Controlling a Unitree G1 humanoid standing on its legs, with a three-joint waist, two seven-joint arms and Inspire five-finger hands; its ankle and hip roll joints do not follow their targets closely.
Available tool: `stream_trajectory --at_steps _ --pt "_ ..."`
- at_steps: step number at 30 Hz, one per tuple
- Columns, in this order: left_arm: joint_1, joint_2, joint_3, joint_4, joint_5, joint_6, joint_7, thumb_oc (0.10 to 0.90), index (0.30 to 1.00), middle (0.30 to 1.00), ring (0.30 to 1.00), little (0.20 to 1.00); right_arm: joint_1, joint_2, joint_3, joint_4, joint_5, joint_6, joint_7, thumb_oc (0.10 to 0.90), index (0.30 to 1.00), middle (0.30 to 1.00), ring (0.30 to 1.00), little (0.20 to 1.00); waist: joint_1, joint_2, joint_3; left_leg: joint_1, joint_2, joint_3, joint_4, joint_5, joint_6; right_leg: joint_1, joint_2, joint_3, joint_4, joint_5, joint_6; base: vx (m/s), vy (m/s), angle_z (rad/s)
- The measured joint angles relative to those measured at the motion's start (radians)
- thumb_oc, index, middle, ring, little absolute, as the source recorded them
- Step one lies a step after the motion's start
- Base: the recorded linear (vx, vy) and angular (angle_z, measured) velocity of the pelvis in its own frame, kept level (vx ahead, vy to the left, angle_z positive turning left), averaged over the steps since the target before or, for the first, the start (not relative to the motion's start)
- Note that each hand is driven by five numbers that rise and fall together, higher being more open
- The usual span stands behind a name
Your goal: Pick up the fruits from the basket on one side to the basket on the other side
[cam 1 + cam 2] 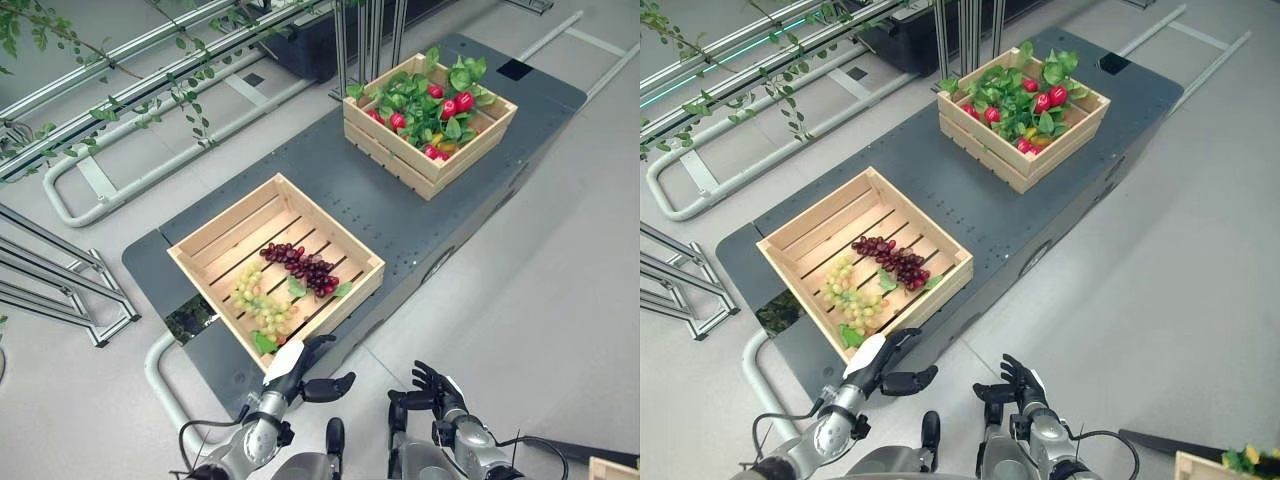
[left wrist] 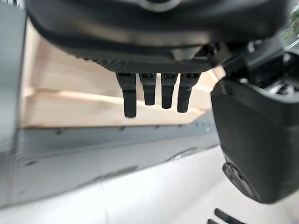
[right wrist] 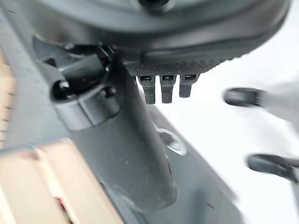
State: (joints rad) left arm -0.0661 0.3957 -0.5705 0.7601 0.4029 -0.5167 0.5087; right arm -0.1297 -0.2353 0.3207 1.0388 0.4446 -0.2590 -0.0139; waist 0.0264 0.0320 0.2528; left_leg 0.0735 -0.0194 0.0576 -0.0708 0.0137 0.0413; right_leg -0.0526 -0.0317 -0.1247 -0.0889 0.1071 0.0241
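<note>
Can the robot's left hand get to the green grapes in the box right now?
Probably yes. The left hand hangs open just outside the near crate, and the green grapes lie in its near part, uncovered. Only the crate's low wall stands between them, so the hand would have to lift over it.

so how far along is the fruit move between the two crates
Nothing looks moved yet. The near crate holds the purple grapes and green grapes; the far crate holds red fruit among leaves. Both the left hand and right hand are open and empty in front of the near crate. Grasping, carrying and placing are all left.
</note>
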Motion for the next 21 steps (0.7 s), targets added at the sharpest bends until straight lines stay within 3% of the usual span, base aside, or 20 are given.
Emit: stream_trajectory --at_steps 2,4,6,8,11,13,16,21 --pt "-0.005 0.069 0.047 -0.159 0.002 -0.002 0.047 0.8 0.9 0.9 0.9 0.9 -0.001 -0.053 -0.002 -0.041 0.005 0.009 0.0 0.8 0.9 0.9 0.9 0.9 0.003 0.0 0.0 -0.014 0.0 0.0 0.023 -0.001 -0.001 0.001 -0.001 -0.001 0.0 -0.003 -0.006 0.01 0.05 0.03" --pt "-0.058 0.152 0.184 -0.312 -0.015 -0.012 0.127 0.8 0.9 0.9 0.9 0.9 0.011 -0.11 -0.018 -0.105 0.045 0.018 0.0 0.8 0.9 0.9 0.9 0.9 0.004 0.007 0.001 -0.022 0.004 -0.012 0.023 -0.002 -0.002 0.001 0.0 -0.013 0.0 -0.007 -0.012 0.01 0.042 0.07" --pt "-0.142 0.211 0.286 -0.351 -0.024 -0.011 0.186 0.8 0.9 0.9 0.9 0.9 0.03 -0.14 -0.046 -0.144 0.078 0.018 -0.002 0.8 0.9 0.9 0.9 0.9 0.001 0.025 0.008 -0.018 0.017 -0.027 0.016 -0.021 -0.017 0.001 0.01 -0.03 0.0 -0.006 -0.011 0.02 0.068 0.22" --pt "-0.183 0.286 0.333 -0.349 -0.011 0.007 0.24 0.8 0.9 0.9 0.9 0.9 0.044 -0.146 -0.043 -0.171 0.082 0.019 -0.003 0.8 0.9 0.9 0.9 0.9 0.004 0.027 0.009 -0.017 0.015 -0.025 0.016 -0.02 -0.018 0.0 0.008 -0.029 0.0 -0.006 -0.01 -0.01 0.091 0.02" --pt "-0.196 0.409 0.315 -0.333 0.021 0.055 0.271 0.8 0.9 0.9 0.9 0.9 0.068 -0.141 -0.029 -0.226 0.082 0.019 -0.002 0.8 0.9 0.9 0.9 0.9 0.002 0.042 0.017 -0.022 0.014 -0.024 0.015 -0.02 -0.018 -0.008 0.007 -0.029 0.0 -0.005 -0.009 -0.03 0.137 -0.02" --pt "-0.217 0.475 0.255 -0.283 0.05 0.102 0.267 0.8 0.9 0.9 0.9 0.9 0.06 -0.153 -0.021 -0.252 0.083 0.018 -0.002 0.8 0.9 0.9 0.9 0.9 0.001 0.067 0.03 -0.052 0.009 -0.022 0.03 -0.021 -0.016 -0.038 0.001 -0.028 0.018 -0.006 -0.008 -0.06 0.145 0.01" --pt "-0.246 0.498 0.214 -0.216 0.085 0.165 0.256 0.8 0.9 0.9 0.9 0.9 0.018 -0.163 -0.021 -0.262 0.115 0.018 0.005 0.8 0.9 0.9 0.9 0.9 -0.01 0.085 0.082 -0.085 0.001 -0.014 0.068 -0.021 -0.016 -0.077 -0.01 -0.026 0.065 -0.018 -0.006 -0.03 0.105 -0.02" --pt "-0.29 0.553 0.171 -0.171 0.189 0.211 0.209 0.8 0.9 0.9 0.9 0.9 -0.005 -0.19 -0.021 -0.312 0.116 0.016 0.02 0.8 0.9 0.9 0.9 0.9 -0.015 0.067 0.166 -0.104 -0.001 0.007 0.104 -0.029 -0.011 -0.154 -0.025 -0.018 0.225 -0.093 -0.009 -0.03 0.11 0.0"
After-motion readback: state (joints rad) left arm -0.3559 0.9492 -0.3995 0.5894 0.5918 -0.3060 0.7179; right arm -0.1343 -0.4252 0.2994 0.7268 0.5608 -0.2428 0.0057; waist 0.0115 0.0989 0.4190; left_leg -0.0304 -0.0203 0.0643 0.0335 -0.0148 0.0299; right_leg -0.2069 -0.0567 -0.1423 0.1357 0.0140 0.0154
